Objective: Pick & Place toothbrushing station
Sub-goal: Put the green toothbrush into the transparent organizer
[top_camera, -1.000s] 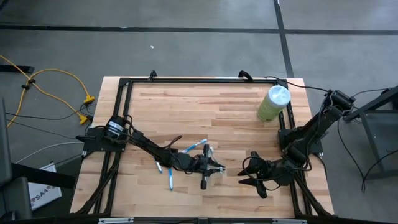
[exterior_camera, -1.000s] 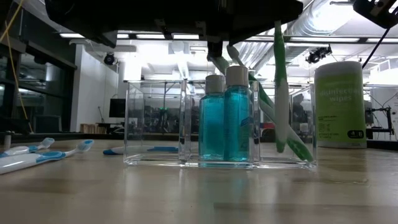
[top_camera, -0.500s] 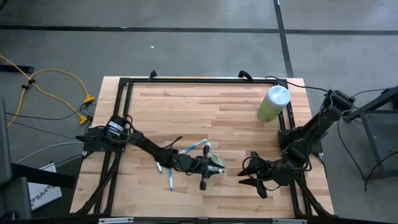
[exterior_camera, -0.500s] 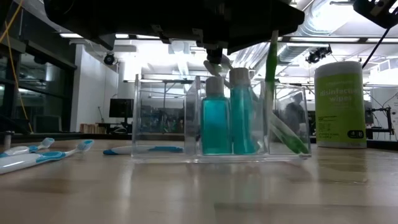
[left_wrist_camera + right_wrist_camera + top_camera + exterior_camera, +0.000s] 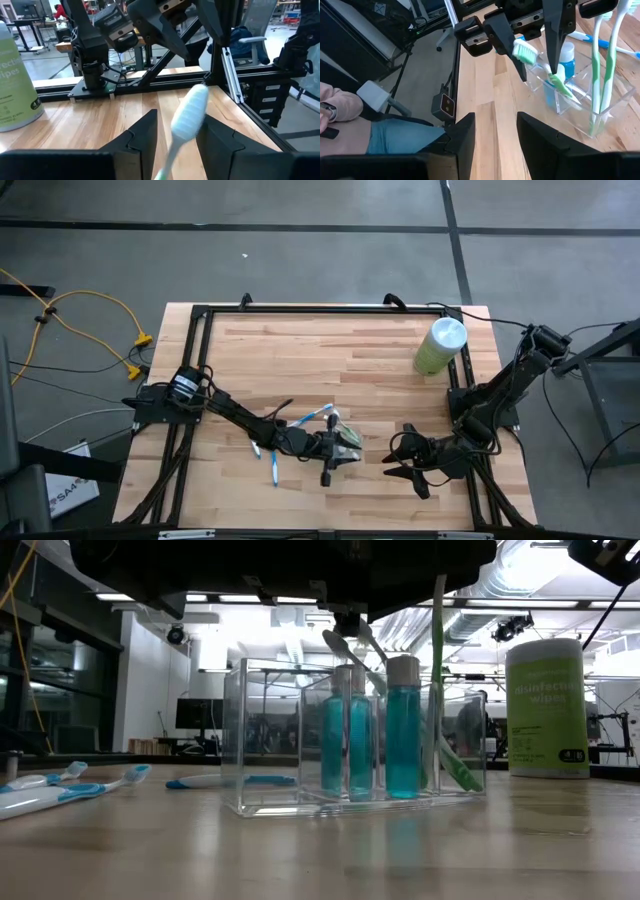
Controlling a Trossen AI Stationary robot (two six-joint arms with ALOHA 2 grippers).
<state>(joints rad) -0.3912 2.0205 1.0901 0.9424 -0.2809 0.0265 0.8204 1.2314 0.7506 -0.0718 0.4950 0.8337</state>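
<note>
1. Your desk (image 5: 300,350) of pale wood carries everything; a tall pale-green wipes canister (image 5: 439,346) stands well apart from both arms, at the far right corner.
2. The toothbrushing station (image 5: 350,740), a clear tray with teal bottles (image 5: 403,730) and green toothbrushes (image 5: 437,680), sits directly beneath your left end effector (image 5: 338,448).
3. That left end effector's fingers stand parted around a green toothbrush head (image 5: 190,112), not clamping it.
4. Your right end effector (image 5: 398,460) waits just beside the station, fingers released.
5. Blue toothbrushes (image 5: 70,785) lie loose behind the left end effector.
</note>
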